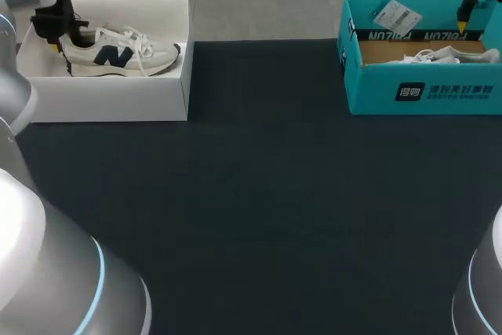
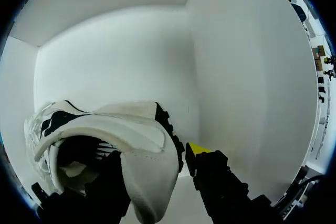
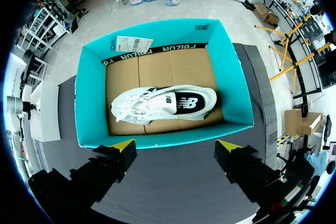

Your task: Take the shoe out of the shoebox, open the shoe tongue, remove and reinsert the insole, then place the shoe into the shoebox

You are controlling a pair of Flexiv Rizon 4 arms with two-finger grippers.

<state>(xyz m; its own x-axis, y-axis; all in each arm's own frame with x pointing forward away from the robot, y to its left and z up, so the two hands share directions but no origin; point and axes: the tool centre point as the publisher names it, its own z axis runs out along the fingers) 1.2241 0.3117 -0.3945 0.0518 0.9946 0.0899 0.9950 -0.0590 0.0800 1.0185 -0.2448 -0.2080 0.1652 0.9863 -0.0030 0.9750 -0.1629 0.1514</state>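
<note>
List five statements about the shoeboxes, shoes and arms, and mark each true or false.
1. The white shoebox holds a cream shoe. True.
2. The teal shoebox is empty. False: a white shoe lies in it.
3. The right end effector is open and holds nothing. True.
4. The left end effector is at the cream shoe's toe. False: it is at the heel.
5. Both shoes stand on the dark tabletop. False: each is inside its box.
</note>
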